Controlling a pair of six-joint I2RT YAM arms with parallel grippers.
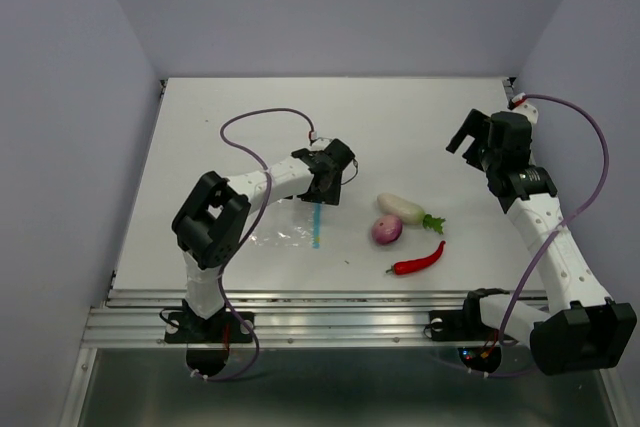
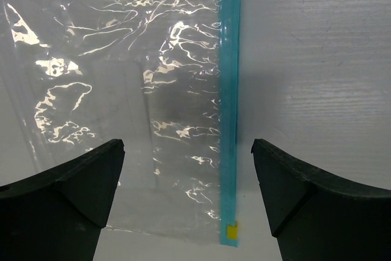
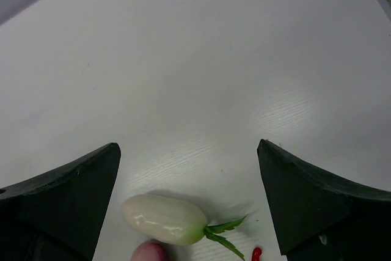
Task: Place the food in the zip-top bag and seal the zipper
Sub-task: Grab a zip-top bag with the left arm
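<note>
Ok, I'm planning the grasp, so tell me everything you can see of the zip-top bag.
The zip-top bag is small, square, clear crinkly plastic with bright glints, lying flat on the white table. A light-blue zipper runs along its whole right edge, with a small yellow mark at one end. Nothing shows inside it. The left hand is open above it, fingers either side of the zipper; whether they touch it, or whether it is sealed, I cannot tell.
</note>
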